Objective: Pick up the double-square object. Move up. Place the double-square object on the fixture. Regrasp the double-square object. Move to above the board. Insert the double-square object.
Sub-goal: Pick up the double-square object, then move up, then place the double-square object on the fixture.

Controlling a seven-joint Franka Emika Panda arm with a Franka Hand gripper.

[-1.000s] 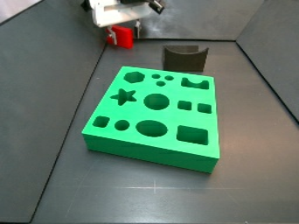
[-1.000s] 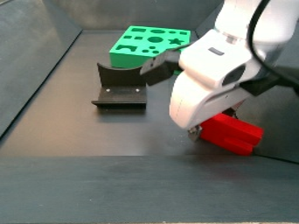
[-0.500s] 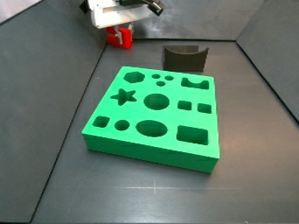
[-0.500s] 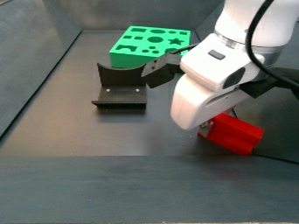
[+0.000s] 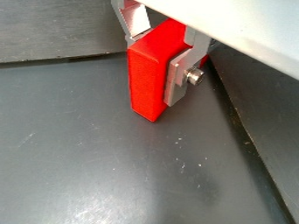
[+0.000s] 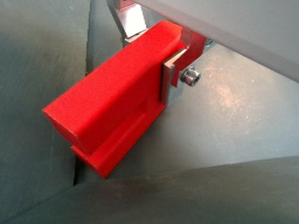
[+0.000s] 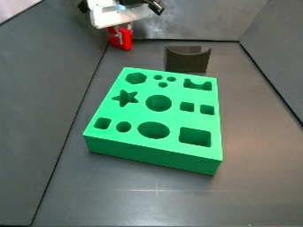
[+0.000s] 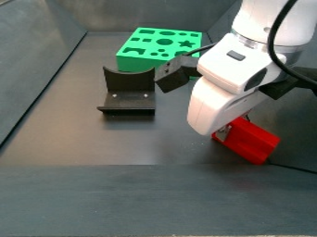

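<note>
My gripper is shut on the red double-square object, its silver fingers clamping the block's two faces. The same hold shows in a wrist view, where the stepped block still rests on the dark floor. In a side view the gripper holds the red block at the far left, beyond the green board and left of the dark fixture. In a side view the block sits under the white gripper body, right of the fixture and the board.
Grey walls enclose the dark floor. A wall seam runs close beside the held block in a wrist view. The arm's white body hides much of the right side in a side view.
The gripper has closed on the red block, which is still on the floor. The board and the fixture have not moved.
</note>
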